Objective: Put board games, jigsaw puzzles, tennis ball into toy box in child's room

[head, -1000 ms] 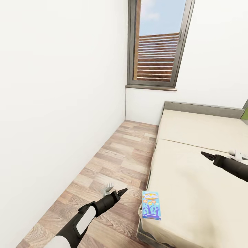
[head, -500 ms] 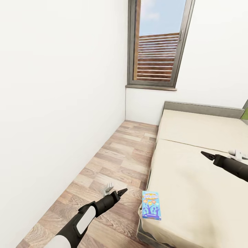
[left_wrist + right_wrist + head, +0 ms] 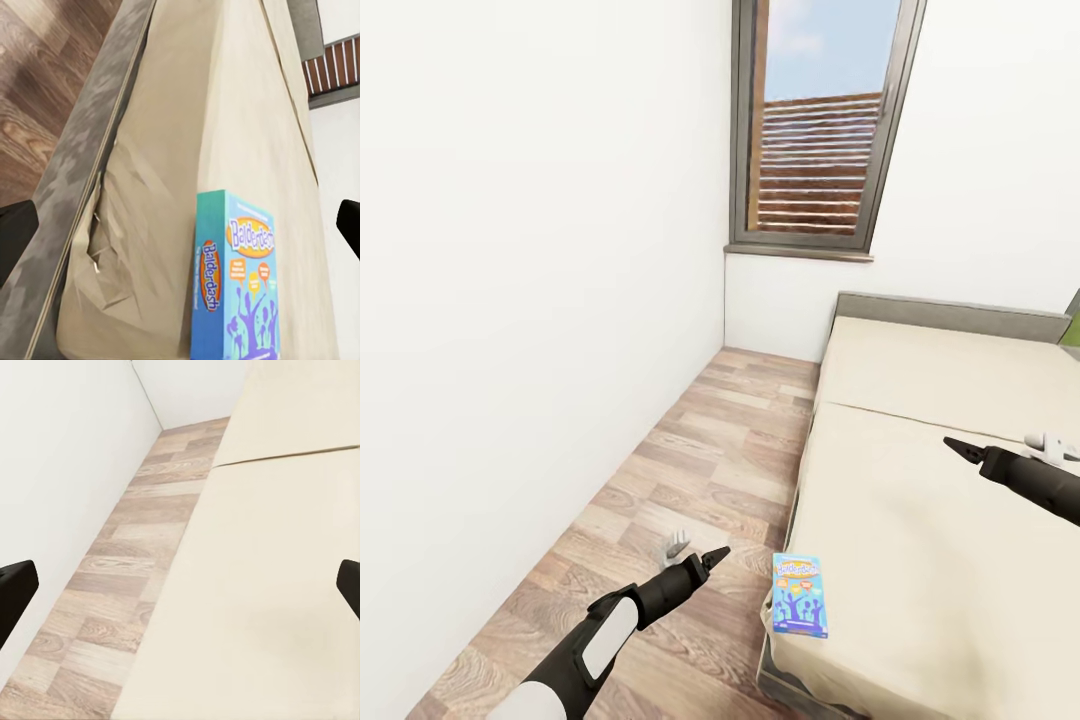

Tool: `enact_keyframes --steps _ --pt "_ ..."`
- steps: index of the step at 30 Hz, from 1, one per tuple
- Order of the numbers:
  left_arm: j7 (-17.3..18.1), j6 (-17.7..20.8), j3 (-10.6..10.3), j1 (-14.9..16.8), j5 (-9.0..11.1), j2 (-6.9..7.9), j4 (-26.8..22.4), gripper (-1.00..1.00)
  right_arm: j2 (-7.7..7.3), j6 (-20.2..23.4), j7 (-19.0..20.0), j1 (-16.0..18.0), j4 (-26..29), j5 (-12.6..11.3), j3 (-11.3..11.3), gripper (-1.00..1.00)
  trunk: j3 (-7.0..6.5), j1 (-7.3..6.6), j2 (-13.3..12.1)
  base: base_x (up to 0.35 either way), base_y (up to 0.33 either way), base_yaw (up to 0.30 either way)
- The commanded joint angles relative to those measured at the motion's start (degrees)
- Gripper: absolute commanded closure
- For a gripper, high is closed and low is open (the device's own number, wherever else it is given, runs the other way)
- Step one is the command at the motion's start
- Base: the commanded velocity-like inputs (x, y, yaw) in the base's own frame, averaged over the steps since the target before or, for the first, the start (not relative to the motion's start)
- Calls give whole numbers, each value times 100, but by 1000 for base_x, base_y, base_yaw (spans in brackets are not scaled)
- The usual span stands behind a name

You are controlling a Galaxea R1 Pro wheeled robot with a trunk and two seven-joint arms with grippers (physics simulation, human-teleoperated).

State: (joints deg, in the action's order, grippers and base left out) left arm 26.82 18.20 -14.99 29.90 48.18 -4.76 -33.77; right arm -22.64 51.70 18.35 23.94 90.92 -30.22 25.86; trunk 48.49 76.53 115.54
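Note:
A small blue board game [image 3: 800, 597] lies flat on the near left corner of the bed [image 3: 920, 400], a beige mattress with a grey headboard. In the left wrist view the same blue box [image 3: 236, 277] lies just ahead, between the dark fingertips [image 3: 15, 229] at the picture's two sides. My left gripper [image 3: 705, 555] hangs open over the wood floor, just left of the box and apart from it. My right gripper [image 3: 965, 452] hovers open above the middle of the mattress, holding nothing. Its fingertips [image 3: 15, 592] stand wide apart. The toy box and the table are out of view.
A white wall runs along the left, leaving a narrow strip of plank floor [image 3: 700, 470] between it and the bed. A tall window [image 3: 815, 130] is set in the far wall. A green sliver [image 3: 1072, 332] shows at the right edge by the headboard; I cannot tell what it is.

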Motion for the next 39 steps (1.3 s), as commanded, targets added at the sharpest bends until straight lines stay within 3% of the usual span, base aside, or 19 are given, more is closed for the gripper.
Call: enact_keyframes --steps 1,19,39 --pt "2 43 -7 4 60 1 0 -100 0 29 46 5 4 32 10 -100 12 -1 2 0 0 0" --pt "8 43 -13 7 62 3 2 -100 -1 33 46 6 13 33 16 -100 146 -1 2 0 0 0" --pt "17 43 -13 57 60 9 2 -100 0 31 46 6 20 33 24 -100 175 -1 2 0 0 0"
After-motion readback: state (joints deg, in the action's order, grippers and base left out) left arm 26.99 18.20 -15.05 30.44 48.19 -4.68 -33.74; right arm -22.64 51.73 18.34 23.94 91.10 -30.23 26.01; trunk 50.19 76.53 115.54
